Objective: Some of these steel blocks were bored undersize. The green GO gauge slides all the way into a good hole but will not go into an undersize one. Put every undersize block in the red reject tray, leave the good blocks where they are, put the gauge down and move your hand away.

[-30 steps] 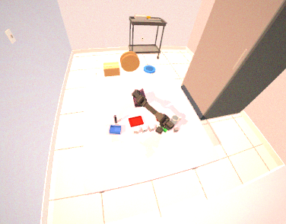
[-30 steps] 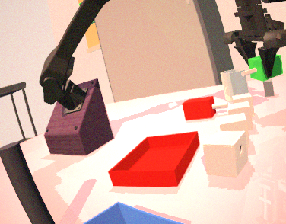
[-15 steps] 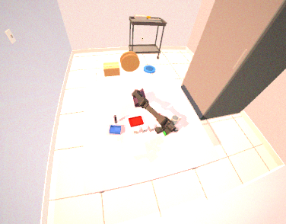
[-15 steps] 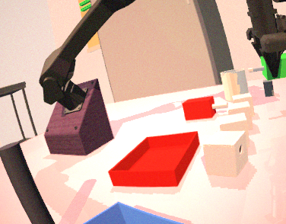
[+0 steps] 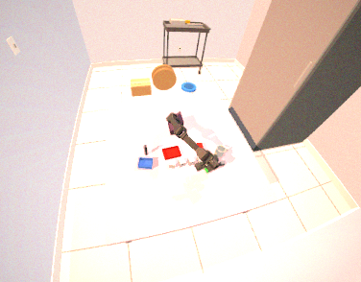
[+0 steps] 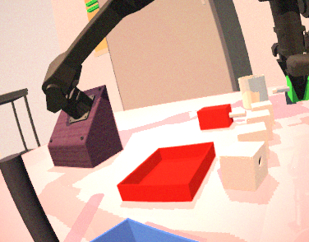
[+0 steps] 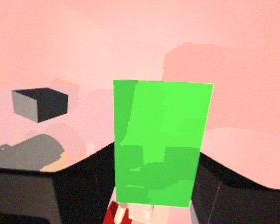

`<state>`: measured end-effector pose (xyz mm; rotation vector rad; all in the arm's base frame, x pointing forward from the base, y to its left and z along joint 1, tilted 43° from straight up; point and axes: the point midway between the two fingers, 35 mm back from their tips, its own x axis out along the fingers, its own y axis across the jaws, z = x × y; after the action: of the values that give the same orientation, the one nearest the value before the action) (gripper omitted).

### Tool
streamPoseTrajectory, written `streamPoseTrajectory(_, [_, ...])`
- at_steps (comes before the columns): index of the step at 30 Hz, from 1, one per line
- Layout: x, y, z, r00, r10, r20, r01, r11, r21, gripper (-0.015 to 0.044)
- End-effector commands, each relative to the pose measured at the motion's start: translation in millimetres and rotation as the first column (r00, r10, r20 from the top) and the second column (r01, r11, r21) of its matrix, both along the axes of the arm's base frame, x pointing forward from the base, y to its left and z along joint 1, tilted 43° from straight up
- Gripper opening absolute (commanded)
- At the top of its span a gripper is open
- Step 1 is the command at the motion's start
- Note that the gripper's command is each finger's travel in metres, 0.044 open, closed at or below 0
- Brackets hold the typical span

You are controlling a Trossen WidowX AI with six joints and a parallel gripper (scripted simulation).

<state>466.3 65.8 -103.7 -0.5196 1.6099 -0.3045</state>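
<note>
My gripper [image 5: 206,166] [image 6: 299,84] [image 7: 151,143] is shut on the green GO gauge, off the far end of the block row. The gauge [image 6: 306,91] [image 7: 161,120] has its pale pin pointing left in the exterior view, outside any block. Several pale blocks stand in a row; the nearest block [image 6: 237,170] shows a dark hole, and behind it are another block [image 6: 252,133] and a further block [image 6: 260,117]. Their other holes are hidden. The red reject tray [image 5: 172,152] [image 6: 155,193] stands left of the row and shows no block inside.
A red block-shaped piece [image 6: 213,118] with a pale pin lies behind the tray. A pale cylinder [image 6: 252,92] stands near the gripper. A dark grey block [image 7: 39,106] shows at wrist-view left. A blue tray [image 5: 145,163], a black cylinder [image 6: 24,193] and the purple arm base [image 6: 84,140] stand around.
</note>
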Motion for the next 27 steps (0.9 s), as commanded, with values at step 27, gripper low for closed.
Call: streamPoseTrajectory(27, [3.5,-20.2,-28.4,1.0,0.015,0.005,-0.015,1.0,-0.002,0.0])
